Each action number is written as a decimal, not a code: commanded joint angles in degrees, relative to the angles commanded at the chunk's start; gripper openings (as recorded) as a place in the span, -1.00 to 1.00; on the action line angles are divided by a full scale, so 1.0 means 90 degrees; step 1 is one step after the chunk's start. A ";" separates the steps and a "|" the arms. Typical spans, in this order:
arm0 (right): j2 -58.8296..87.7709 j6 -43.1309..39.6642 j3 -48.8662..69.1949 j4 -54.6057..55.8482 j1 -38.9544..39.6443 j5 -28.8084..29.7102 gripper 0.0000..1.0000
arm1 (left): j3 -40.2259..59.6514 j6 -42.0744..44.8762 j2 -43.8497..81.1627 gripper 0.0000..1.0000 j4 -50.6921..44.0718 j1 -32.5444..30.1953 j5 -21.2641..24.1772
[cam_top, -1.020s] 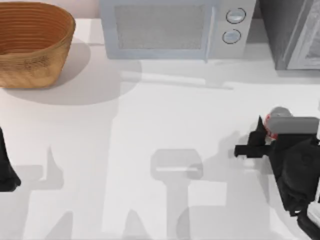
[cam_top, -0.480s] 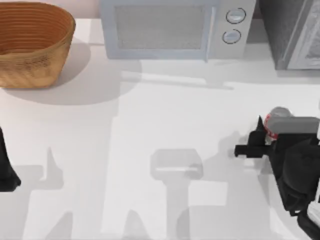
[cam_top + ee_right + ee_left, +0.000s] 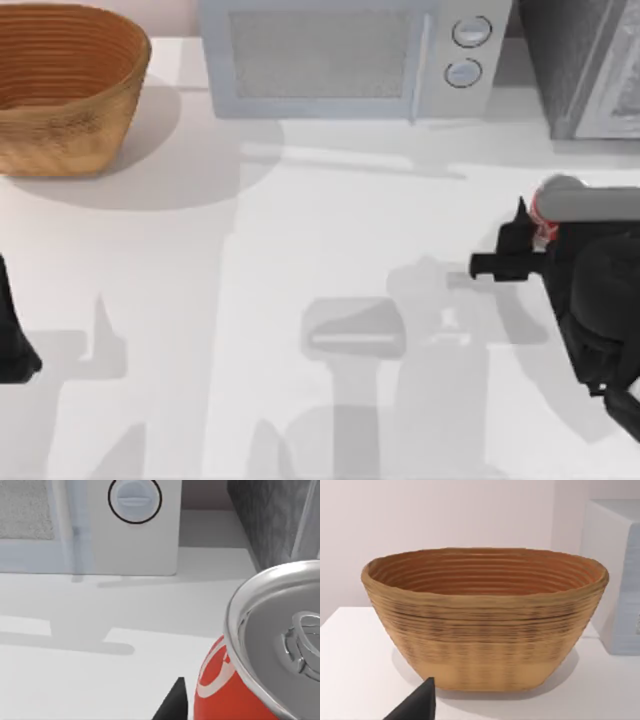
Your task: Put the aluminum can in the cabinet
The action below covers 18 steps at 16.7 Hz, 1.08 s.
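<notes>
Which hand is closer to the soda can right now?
Right. The right hand is at the red soda can, by the table's right edge; the left hand sits parked at the far left edge.

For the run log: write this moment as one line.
right gripper: at aluminum can, table's right | cabinet: back right | left arm: parked at left edge

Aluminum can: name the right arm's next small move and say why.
Probably carry the aluminum can a little farther toward the cabinet. The right hand has the can at the table's right side, and the cabinet stands at the back right, with its door looking shut.
</notes>
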 joint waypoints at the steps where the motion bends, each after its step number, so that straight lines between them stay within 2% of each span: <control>1: -0.0401 0.0001 0.0050 -0.0484 -0.0002 -0.0003 -1.00 | 0.0000 0.0000 0.0000 1.00 0.0000 0.0000 0.0000; 6: -0.2394 0.0019 0.0339 -0.2729 -0.0008 -0.0013 -1.00 | 0.0000 0.0000 0.0000 1.00 0.0000 0.0000 0.0000; 9: -0.3166 0.0027 0.0476 -0.3508 -0.0005 -0.0014 -1.00 | 0.0000 0.0000 0.0000 1.00 0.0000 0.0000 0.0000; 18: -0.3544 -0.0020 0.0459 -0.3736 -0.0052 -0.0097 -1.00 | 0.0000 0.0000 0.0000 1.00 0.0000 0.0000 0.0000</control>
